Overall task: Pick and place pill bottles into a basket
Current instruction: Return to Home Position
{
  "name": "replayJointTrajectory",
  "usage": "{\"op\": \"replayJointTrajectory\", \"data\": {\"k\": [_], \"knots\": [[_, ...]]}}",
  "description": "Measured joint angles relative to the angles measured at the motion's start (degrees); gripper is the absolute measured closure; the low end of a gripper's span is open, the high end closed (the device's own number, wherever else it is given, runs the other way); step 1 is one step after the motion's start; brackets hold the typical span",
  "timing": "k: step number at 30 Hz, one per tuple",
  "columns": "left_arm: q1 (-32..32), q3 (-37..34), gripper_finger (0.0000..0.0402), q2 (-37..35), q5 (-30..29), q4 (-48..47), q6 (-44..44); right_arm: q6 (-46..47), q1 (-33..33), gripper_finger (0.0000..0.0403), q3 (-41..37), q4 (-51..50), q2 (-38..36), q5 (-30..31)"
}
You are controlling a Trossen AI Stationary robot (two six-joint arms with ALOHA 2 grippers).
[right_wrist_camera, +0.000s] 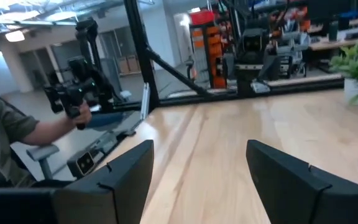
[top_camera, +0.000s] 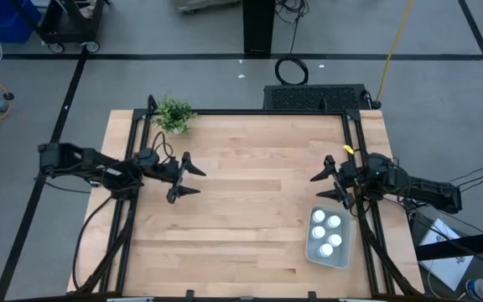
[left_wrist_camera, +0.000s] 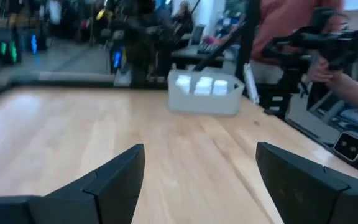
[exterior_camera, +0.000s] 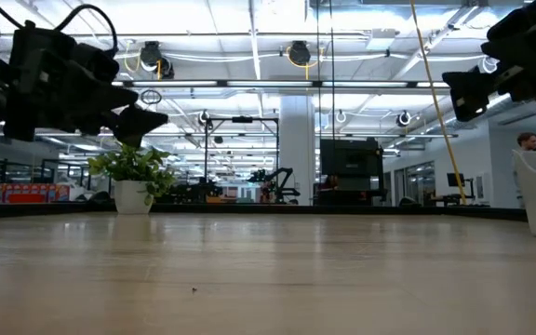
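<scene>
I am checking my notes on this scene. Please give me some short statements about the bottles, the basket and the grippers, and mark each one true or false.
1. Five bottles stand in the basket. True.
2. The right gripper holds a bottle. False: it is open and empty, near the table's right edge.
3. The plant stands at a table corner on the left arm's side. True.
4. The left gripper is shut. False: it is open, over the table's left part.
5. The basket lies beside the plant. False: it lies at the opposite corner, on the right.
</scene>
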Motion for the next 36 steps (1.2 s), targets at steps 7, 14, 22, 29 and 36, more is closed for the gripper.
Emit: {"op": "replayJointTrajectory", "data": {"k": [7,14,22,29,36], "knots": [[-2.1,0.0,0.0092,-8.4,-5.3,-7.8,-2.2,0.0,0.1,0.0151,0.5,-0.9,0.0,0.5],[-3.0,0.0,0.0092,-21.2,-7.9,-23.5,-2.0,-0.1,0.1,0.0151,1.8,-4.2,0.0,-0.1],[-4.5,0.0,0.0092,-35.4,-10.0,-39.5,-0.2,-3.0,0.1,0.0151,1.8,-4.9,0.0,0.0],[-5.2,0.0,0.0092,-47.3,-10.8,-48.0,-0.8,-3.3,0.1,0.0151,1.8,-3.7,0.0,0.3],[-8.4,0.0,0.0092,-56.0,-20.7,-56.4,-3.2,-2.6,0.1,0.0151,1.8,-2.7,0.0,3.3]]}}
